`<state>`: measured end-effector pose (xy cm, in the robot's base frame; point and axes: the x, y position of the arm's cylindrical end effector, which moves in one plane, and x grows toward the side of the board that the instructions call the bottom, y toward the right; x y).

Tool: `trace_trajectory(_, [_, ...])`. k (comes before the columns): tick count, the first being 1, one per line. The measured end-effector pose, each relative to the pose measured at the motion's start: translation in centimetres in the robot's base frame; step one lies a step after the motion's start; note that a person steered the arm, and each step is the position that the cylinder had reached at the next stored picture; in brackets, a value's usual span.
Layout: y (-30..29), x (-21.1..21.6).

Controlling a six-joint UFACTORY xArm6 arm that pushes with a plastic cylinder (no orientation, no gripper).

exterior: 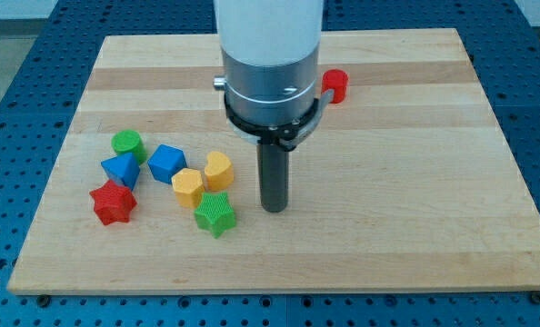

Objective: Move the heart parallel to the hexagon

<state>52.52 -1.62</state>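
A wooden surface is seen from above and slightly from the front, w/ a blue perforated table around it. The arm's white and grey body comes down from the view's top, and the dark rod under it ends at my tip, which rests on the surface near the middle.

The tool is only a plain rod – there is nothing to be released or clenched, and nothing is grasped by it. My tip is placed to the view's right of the block cluster, near but apart from the yellow heart and the green star; no block is touched by it.

The yellow heart is found at the right edge of the cluster, approx. level w/ the blue block on its left. The yellow hexagon lies just below-left of the heart – the two seem to be touching or almost touching, it cannot be told exactly. The green star is just below the hexagon, to its right.

Further to the view's left a green cylinder is seen, w/ a blue triangular block just below it and a red star lowest. A red cylinder stands well apart, at the upper right, partly hidden behind the arm.
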Motion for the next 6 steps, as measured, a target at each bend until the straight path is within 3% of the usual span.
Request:
trace_trajectory(1, [-0.6, -0.2])
trace_trajectory(3, [-0.5, -4.9])
trace_trajectory(4, [-2.4, -9.0])
trace_trajectory(6, [-8.5, -10.3])
